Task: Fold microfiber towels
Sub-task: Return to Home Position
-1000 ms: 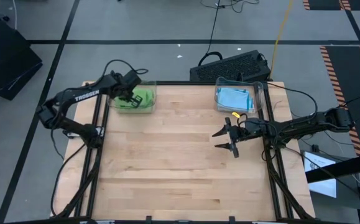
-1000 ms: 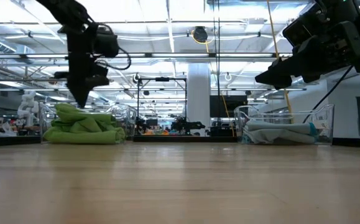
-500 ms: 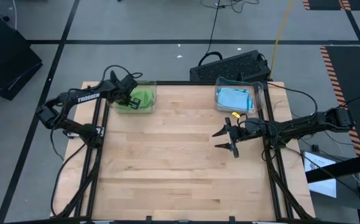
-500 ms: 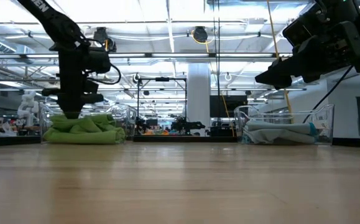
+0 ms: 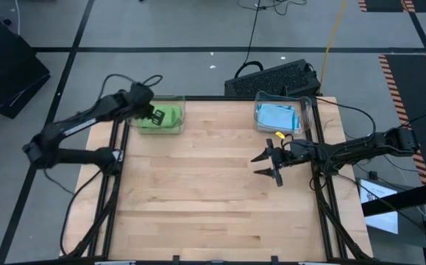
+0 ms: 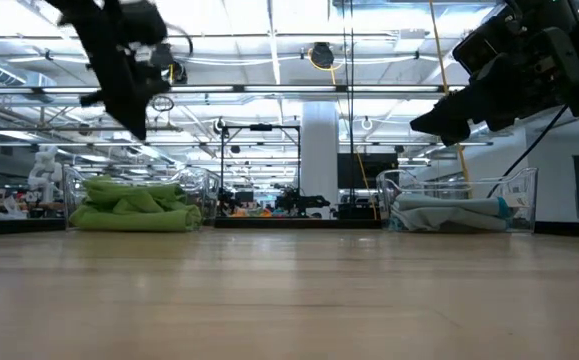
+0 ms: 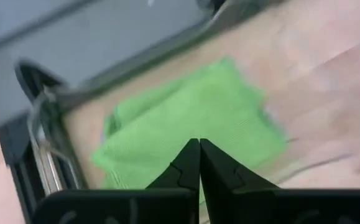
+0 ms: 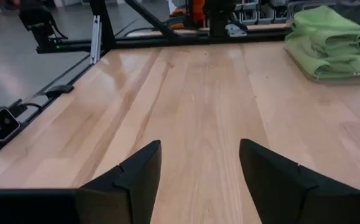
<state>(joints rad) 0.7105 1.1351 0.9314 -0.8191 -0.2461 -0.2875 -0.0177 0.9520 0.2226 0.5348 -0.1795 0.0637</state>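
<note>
The left gripper (image 5: 154, 113) hung over the near edge of the left clear bin (image 5: 182, 118), its fingers pressed together with nothing between them. Its arm bent sharply, reaching out left from the table's left edge, then back up to the far left corner. In the low view this gripper (image 6: 135, 115) pointed down and sat clear above the green towels (image 6: 134, 205), not touching them. The left wrist view looked past the closed gripper (image 7: 199, 144) straight onto the top green towel (image 7: 192, 118), folded and lying flat inside the bin.

The right gripper (image 5: 256, 166) floated over the right half of the table (image 5: 213, 206), fingers spread wide and holding nothing. Its arm lay low and stretched in from the right edge, pointing toward the table's middle. The right wrist view showed the gripper (image 8: 198, 168) open above bare wood, with the green stack (image 8: 332, 40) well apart at the far corner. In the low view the right gripper (image 6: 447, 118) was raised well above the table.

Only the high view showed the light blue towels (image 5: 277, 115) from above, folded inside the right clear bin (image 5: 310, 114) at the far right corner. The low view showed them (image 6: 449, 212) as a low stack behind the clear wall (image 6: 514, 190).
</note>
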